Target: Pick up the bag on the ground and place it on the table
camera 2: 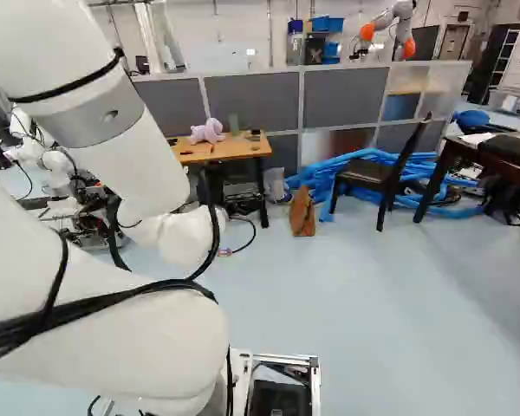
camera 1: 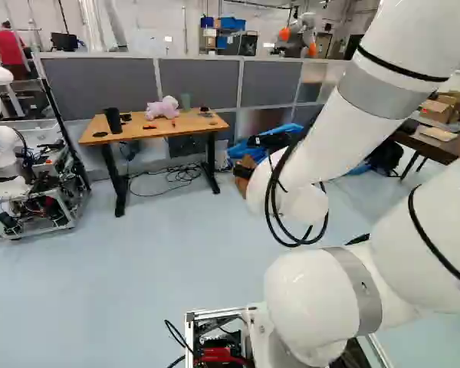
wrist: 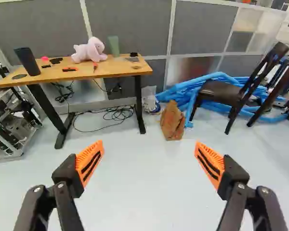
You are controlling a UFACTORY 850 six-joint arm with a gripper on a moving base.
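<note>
In the wrist view my gripper [wrist: 149,148] stands open, its orange-padded fingers wide apart with nothing between them. Farther ahead, a crumpled brown bag [wrist: 172,121] rests on the floor beyond the finger on the chair's side. It stands apart from the gripper, just beside the wooden table [wrist: 116,68]. The right base view shows the bag [camera 2: 302,214] whole, between the table [camera 2: 234,147] and a dark chair. In the left base view the arm partly covers the bag's surroundings, and I cannot clearly make out the gripper in either base view.
On the table are a pink plush toy [wrist: 89,50], a dark cup [wrist: 27,61], a green cup [wrist: 113,45] and small items. Cables [wrist: 116,113] lie beneath it. Blue tubing [wrist: 185,94] and the chair [wrist: 224,92] flank the bag. Another robot [camera 1: 34,180] stands at the left.
</note>
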